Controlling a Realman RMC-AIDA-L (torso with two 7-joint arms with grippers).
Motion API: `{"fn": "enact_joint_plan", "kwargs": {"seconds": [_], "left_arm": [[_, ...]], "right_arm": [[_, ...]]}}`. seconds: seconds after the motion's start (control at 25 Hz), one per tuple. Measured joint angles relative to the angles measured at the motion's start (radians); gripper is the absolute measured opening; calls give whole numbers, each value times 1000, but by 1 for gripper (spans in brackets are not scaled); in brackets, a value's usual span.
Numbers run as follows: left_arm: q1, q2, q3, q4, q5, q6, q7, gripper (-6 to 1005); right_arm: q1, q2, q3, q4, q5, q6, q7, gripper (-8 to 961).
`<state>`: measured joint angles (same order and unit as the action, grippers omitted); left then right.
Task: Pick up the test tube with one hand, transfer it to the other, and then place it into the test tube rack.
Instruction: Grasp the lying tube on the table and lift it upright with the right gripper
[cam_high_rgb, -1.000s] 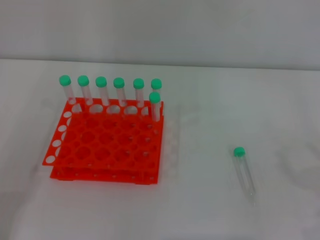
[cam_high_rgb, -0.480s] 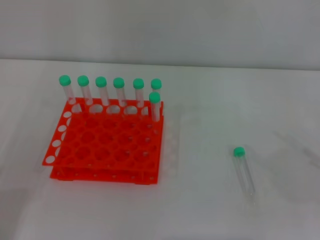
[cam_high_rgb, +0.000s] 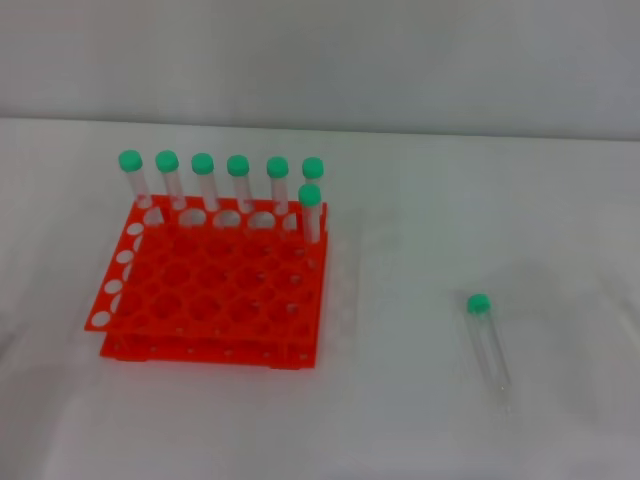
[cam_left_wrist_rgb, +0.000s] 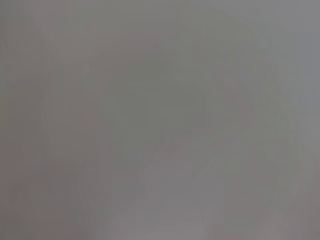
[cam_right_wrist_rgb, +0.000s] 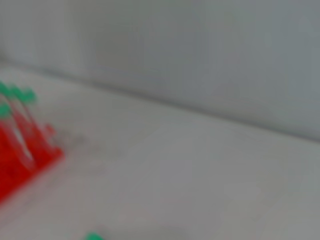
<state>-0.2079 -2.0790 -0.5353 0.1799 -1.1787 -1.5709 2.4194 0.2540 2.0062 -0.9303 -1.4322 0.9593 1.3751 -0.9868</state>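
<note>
Test tube (cam_high_rgb: 488, 345) lies flat, right half of counter toward near edge, well apart from test tube rack (cam_high_rgb: 205, 295) at left. Neither gripper in view, both open. I plan slow descent, pinching mid-body across tube.

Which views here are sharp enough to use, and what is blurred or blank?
Head view: usable, slightly soft, evenly lit; the rack and the loose tube on the table read clearly, the clear tube body faint against the white. Left wrist view: a featureless grey field, nothing identifiable. Right wrist view: heavily blurred; the rack is a red smear with green cap blobs. Neither gripper shows anywhere.
</note>
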Motion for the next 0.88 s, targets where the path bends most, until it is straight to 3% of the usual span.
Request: {"fn": "enact_joint_plan", "kwargs": {"seconds": [0.24,0.4,0.68,0.88], "left_arm": [[-21,2,0,0,0,8,1,888],[-42,2,0,0,-1,12,1,888],[-74,6,0,7,-2,36,3,888],[-87,9,0,7,-4,34,4,887]], "right_arm": [[6,0,-273,-273,-286,8,320,856],[28,1,-437,-375,-413,47,510,857],[142,5,-622,-389,-434,134,696,856],[207,8,-674,-346,-436,157,776,855]]}}
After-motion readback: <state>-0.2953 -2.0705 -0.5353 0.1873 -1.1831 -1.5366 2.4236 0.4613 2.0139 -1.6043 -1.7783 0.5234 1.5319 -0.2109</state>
